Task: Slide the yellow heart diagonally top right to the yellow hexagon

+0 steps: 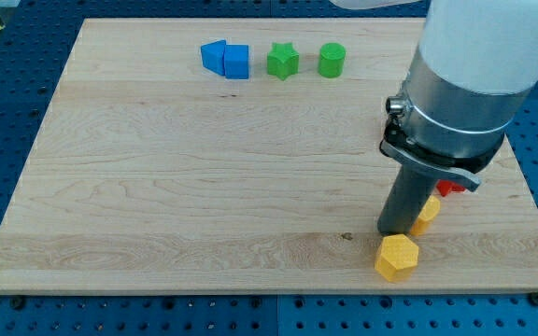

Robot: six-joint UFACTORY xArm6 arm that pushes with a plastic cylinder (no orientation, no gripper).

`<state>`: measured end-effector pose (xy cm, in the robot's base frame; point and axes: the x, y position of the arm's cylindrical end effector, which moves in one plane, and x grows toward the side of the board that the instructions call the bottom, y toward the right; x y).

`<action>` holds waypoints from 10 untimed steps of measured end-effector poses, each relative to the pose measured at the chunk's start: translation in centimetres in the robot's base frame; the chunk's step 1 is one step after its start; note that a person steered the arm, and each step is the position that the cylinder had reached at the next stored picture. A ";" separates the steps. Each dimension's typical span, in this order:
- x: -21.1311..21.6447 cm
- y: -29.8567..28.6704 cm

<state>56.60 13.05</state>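
Resting on the pale wooden surface (pixel 157 187), tip (pixel 398 231) touching yellow hexagon block (pixel 398 258) and partly hidden yellow block (pixel 428 213); carrying no claw.

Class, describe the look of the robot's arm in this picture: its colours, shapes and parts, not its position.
The arm is a broad white cylinder above a grey metallic band with a clamp ring and a small bolt at the view's left. Below it a dark bracket flares out, then a straight dark grey rod runs down toward the board. My tip itself can be made out, dark and rounded. No cables or markings show.
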 end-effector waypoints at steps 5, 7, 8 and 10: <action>-0.3 2.0; 0.0 -7.1; 3.6 -10.2; 4.9 -9.7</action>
